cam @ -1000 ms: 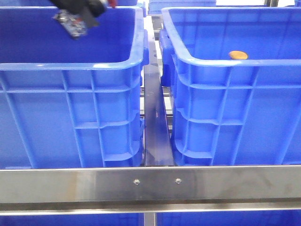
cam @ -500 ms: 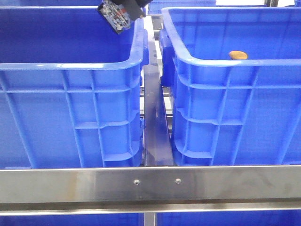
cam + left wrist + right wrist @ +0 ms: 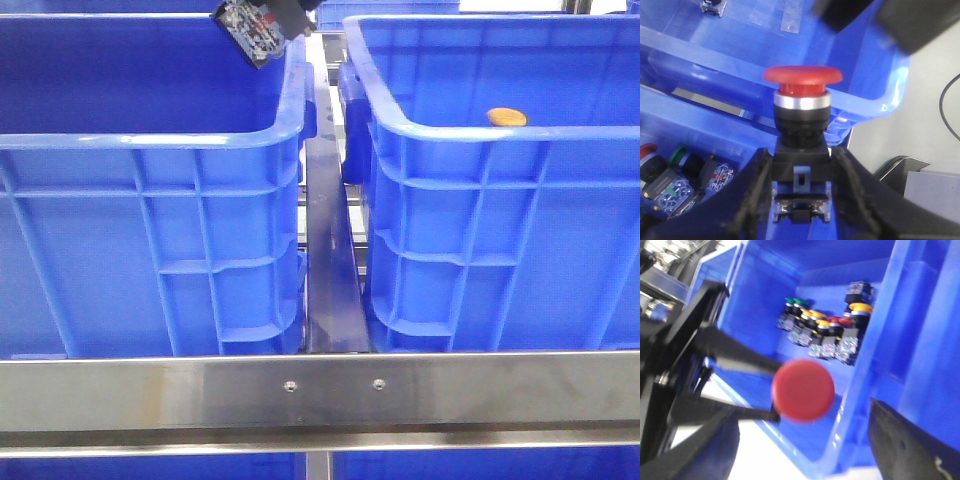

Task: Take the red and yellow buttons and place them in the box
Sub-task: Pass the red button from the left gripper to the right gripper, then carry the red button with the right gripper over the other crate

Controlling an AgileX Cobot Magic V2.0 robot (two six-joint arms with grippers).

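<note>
Left gripper (image 3: 801, 197), pinching the red button (image 3: 802, 107), has swung right to the gap, the right gripper coming up to take it

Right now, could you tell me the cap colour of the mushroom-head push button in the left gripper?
Red, clearest in the left wrist view.

left gripper (image 3: 262, 25) cut off by top edge; right wrist view motion-blurred, red button (image 3: 803, 390) soft.
</note>
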